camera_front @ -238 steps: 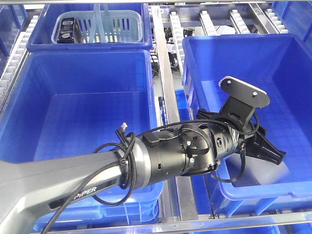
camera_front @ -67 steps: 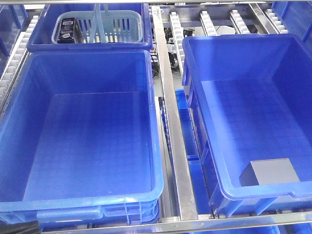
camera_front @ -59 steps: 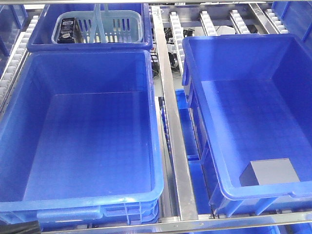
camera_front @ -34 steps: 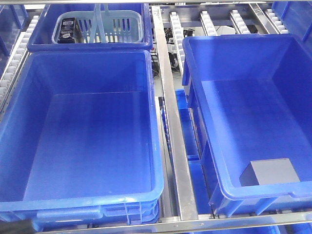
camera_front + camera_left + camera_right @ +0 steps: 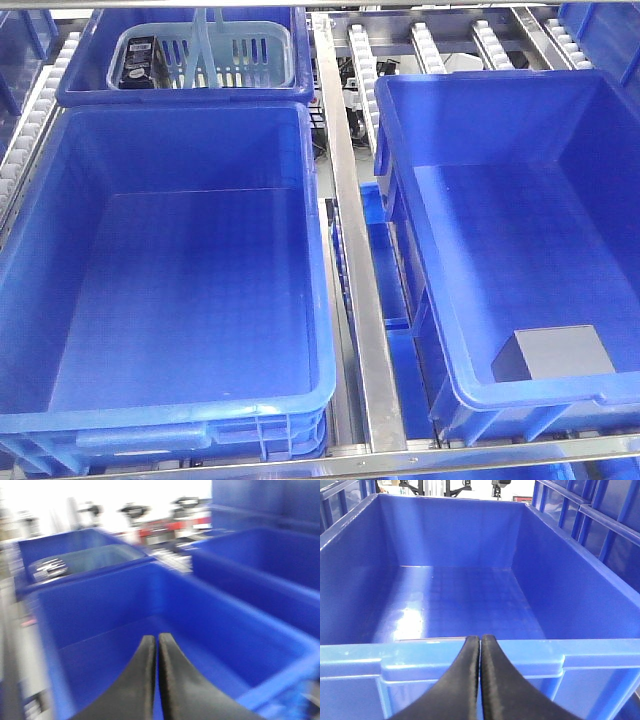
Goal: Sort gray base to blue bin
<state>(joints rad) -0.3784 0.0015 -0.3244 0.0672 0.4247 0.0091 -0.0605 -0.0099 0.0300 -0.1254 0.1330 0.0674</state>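
Left gripper [image 5: 157, 645]: fingers pressed together, holding nothing.
Right gripper [image 5: 480, 645]: fingers pressed together, empty, at the bin's near rim.
Gray base [image 5: 555, 353]: on the floor of the right blue bin [image 5: 400, 130], near corner.

The gray base [image 5: 556, 353], a plain matte block, lies flat on the grid floor in the near corner of the right-hand blue bin [image 5: 400, 150], against the front wall.
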